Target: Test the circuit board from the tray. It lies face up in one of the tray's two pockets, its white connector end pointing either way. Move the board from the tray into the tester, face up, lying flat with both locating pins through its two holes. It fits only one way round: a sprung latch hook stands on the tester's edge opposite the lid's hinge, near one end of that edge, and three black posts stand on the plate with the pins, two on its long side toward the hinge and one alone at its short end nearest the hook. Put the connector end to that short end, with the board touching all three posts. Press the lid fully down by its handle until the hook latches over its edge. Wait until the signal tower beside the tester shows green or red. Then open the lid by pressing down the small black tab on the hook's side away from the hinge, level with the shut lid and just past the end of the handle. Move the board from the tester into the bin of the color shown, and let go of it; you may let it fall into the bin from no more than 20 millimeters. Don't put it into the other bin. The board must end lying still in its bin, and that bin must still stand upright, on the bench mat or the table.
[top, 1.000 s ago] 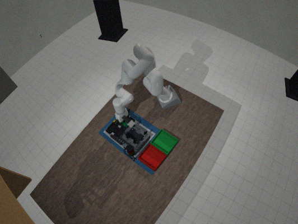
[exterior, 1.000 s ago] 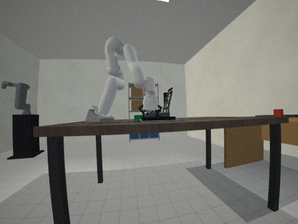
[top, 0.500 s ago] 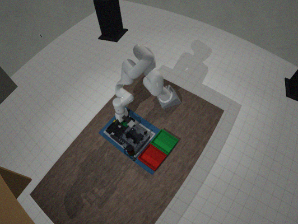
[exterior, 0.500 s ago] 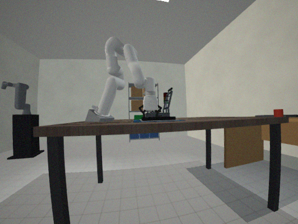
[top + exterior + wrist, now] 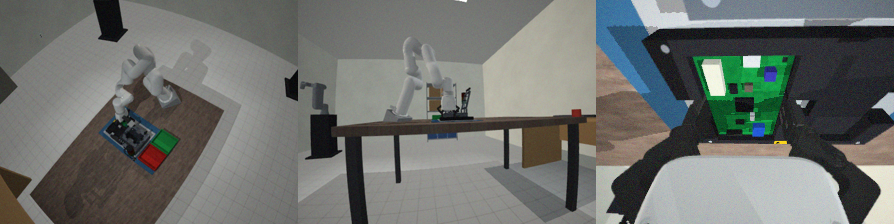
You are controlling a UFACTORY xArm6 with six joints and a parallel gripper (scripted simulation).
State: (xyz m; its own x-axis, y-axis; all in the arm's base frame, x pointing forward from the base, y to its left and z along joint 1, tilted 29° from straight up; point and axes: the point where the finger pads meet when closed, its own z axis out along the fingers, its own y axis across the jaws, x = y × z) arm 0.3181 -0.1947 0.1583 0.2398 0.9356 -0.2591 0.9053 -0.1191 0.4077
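A green circuit board lay face up in a pocket of a black tray, seen from the wrist camera looking straight down. The board was a long rectangle carrying a tall white connector at its far left corner, a smaller white block at the far edge, two blue square parts, one near the far right and one at the near end, and several black chips down its middle. No writing or brand could be read on the board or tray; a tiny yellow mark sat on the tray's near rim, too small to make out. The gripper hung low over the near end of the board, its two black fingers spread wide on either side of the board's long edges and holding nothing. From above, the white arm reached down to the tray, which stood on a blue mat on a wooden table beside a grey tester. A green bin and a red bin stood side by side, just past the tester.
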